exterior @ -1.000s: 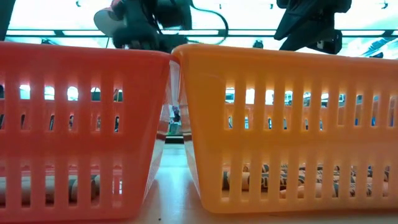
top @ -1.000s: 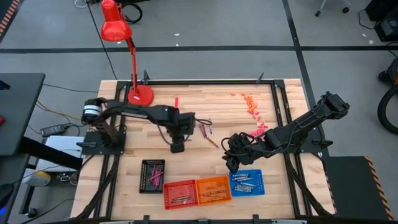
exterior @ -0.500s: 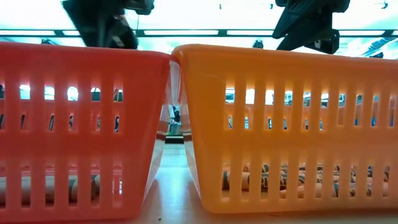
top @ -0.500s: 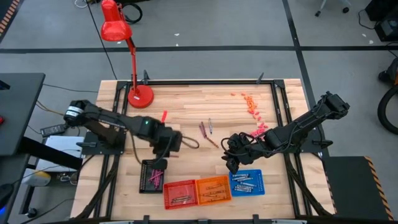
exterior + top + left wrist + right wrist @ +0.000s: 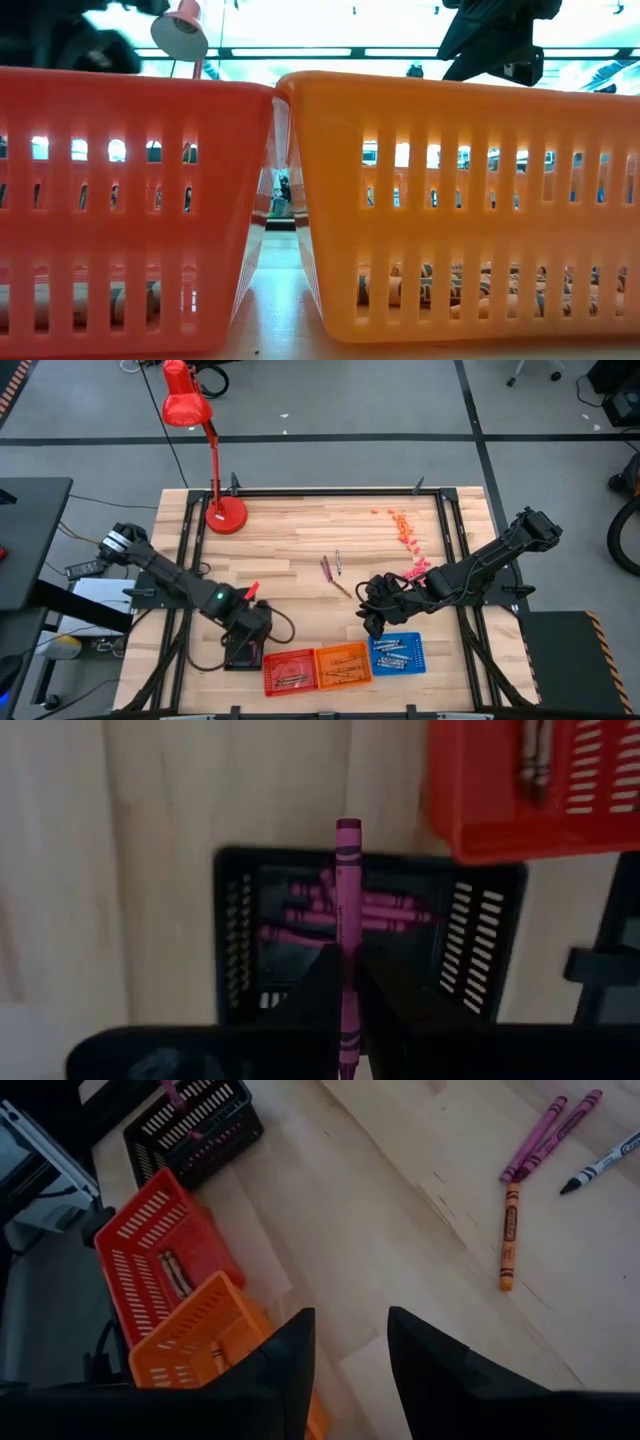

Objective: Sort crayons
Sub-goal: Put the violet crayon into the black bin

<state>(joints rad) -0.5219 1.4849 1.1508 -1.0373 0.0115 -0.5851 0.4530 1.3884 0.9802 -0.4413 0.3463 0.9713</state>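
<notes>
My left gripper (image 5: 254,626) hangs over the black basket (image 5: 243,647) at the near left, shut on a magenta crayon (image 5: 347,890). Several magenta crayons (image 5: 345,910) lie in that basket. Two magenta crayons (image 5: 548,1135), an orange one (image 5: 509,1235) and a white one (image 5: 598,1165) lie flat on the wood at mid-table. My right gripper (image 5: 350,1370) stands open above the table beside the blue basket (image 5: 398,653), with nothing between its fingers. My left gripper pinches the magenta crayon between its two fingers (image 5: 385,985), which point down from above. The crayon's shaft (image 5: 346,935) runs between the fingers, and one end (image 5: 348,825) sticks out past their tips. It is lifted clear above the black basket.
A red basket (image 5: 290,670) and an orange basket (image 5: 343,663) stand in a row between the black and blue ones; each holds crayons. A red desk lamp (image 5: 215,460) stands at the far left. Small red-pink bits (image 5: 405,532) lie scattered at the far right.
My left gripper has swung from mid-table toward the near left, staying shut on the magenta crayon, and now hangs over the black basket. My right arm has kept still.
</notes>
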